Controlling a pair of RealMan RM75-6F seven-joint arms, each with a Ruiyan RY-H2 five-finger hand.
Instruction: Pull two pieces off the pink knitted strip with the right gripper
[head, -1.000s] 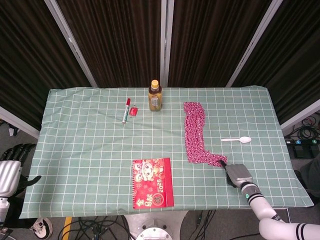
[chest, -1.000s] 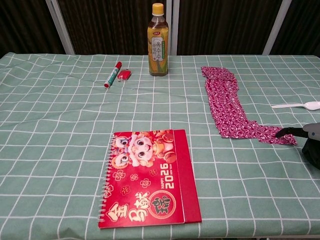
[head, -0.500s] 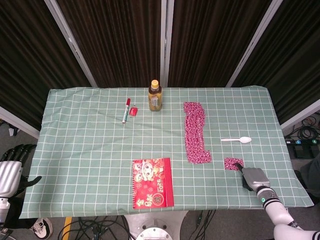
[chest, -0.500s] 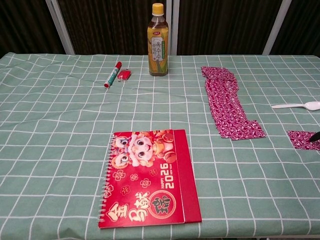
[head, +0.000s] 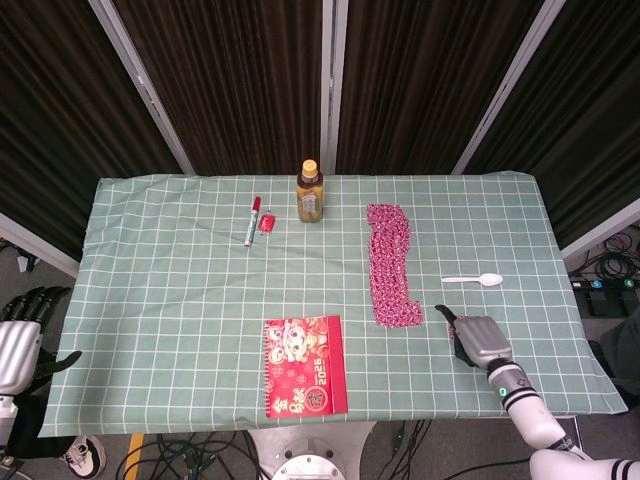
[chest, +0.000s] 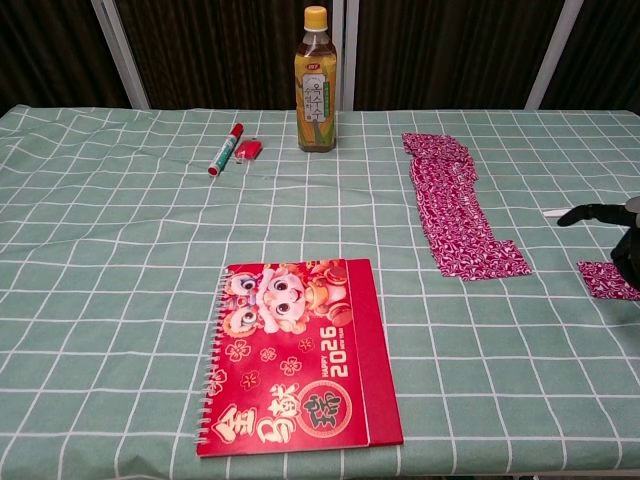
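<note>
Since the earlier frames the right hand (head: 477, 338) has moved back toward the pink knitted strip (head: 391, 265), and the torn-off piece (chest: 607, 279) now lies flat on the surface, separate from the strip and no longer in the fingers. In the head view the right hand sits near the front right part of the surface, just to the right of the strip's front end, palm down, with one finger (head: 444, 314) extended toward the strip; the hand covers the torn-off piece in this view. In the chest view the piece lies at the right edge of the frame, apart from the strip's front end, with one dark finger extended above it and the others curled, holding nothing. The strip runs from the back of the surface toward the front, right of centre, and its front end widens slightly to the right. A white plastic spoon (head: 473, 280) lies to the right of the strip, behind the right hand. The left hand (head: 22, 335) is held level beyond the left edge of the surface, well above its height, fingers apart and empty. A red 2026 notebook (head: 304, 378) lies at the front centre of the green checked surface (head: 180, 300). A tea bottle (head: 310, 191) stands upright at the back centre, with a red marker (head: 252, 220) and a small red object (head: 266, 223) to its left.
</note>
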